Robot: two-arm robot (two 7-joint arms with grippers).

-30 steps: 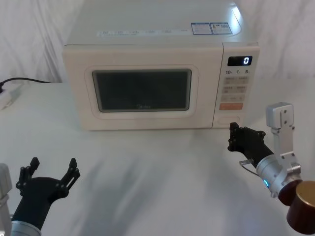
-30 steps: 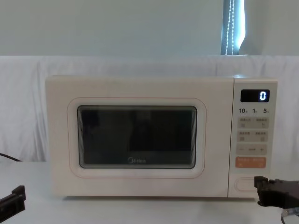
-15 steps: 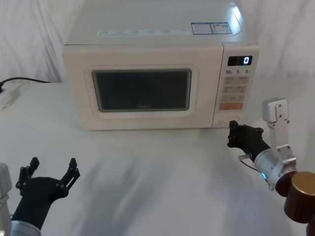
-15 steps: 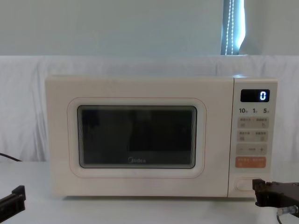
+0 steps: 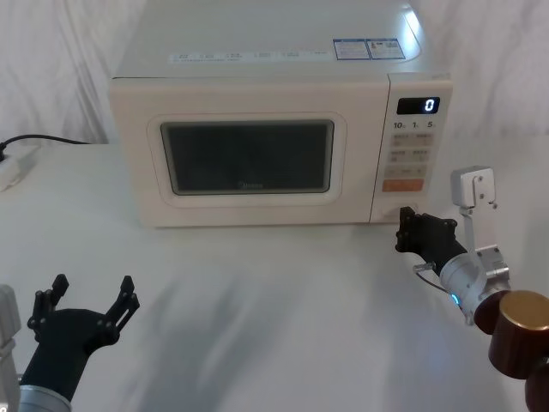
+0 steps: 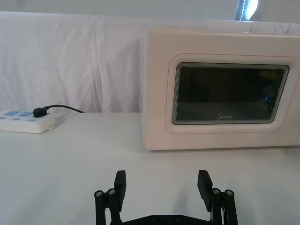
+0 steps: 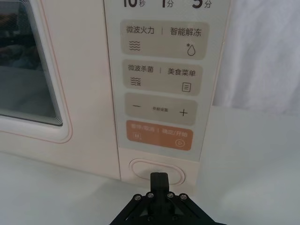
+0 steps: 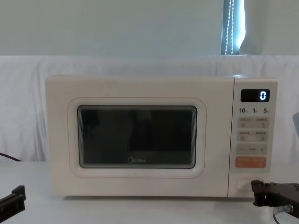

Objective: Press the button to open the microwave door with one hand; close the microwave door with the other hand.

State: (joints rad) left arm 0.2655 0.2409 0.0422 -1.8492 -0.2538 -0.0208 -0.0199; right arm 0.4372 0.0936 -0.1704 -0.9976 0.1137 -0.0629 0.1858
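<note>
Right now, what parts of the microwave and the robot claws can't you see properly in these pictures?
- Inside the boxy cream microwave: its cream door's dark window shows nothing, head and chest views.
- Wide cream unprinted button: the black right claw covers its middle, so touching or not is unclear, right wrist view.
- Right claw: cut by the picture's edge, chest view.
- Black left claw, open: base cut off, left wrist view.

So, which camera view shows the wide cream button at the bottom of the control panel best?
The right wrist view: the button faces the camera, with the shut right gripper pointing at it. The head view shows it small and foreshortened; in the chest view the gripper covers part of it.
</note>
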